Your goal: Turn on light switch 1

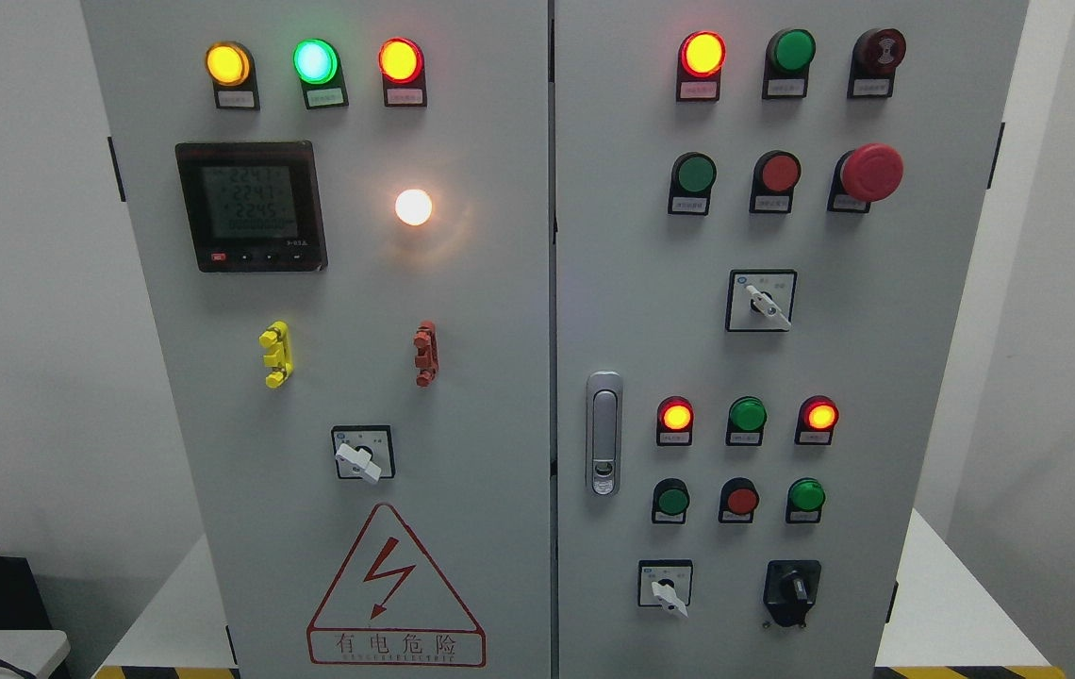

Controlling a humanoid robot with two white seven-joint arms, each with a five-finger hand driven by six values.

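Grey two-door cabinet (490, 396) of lamps and switches, seen head-on; no robot hand shows.

The meter (251, 207) on the left door shows dim rows of digits, each beginning 224; well below it a red warning triangle (395, 587) with a lightning bolt reads 有电危险; the small tags under the lamps are too fine to read; nothing legible marks switch 1, so I cannot tell which it is; a yellow switch (275, 355) sits just below the meter and a red switch (425, 353) below and to its right; a white lamp (413, 207) glows level with the meter, to its right; a rotary selector (362, 454) lies further below; how the fingers stand I cannot tell, nor how they lie to either switch.
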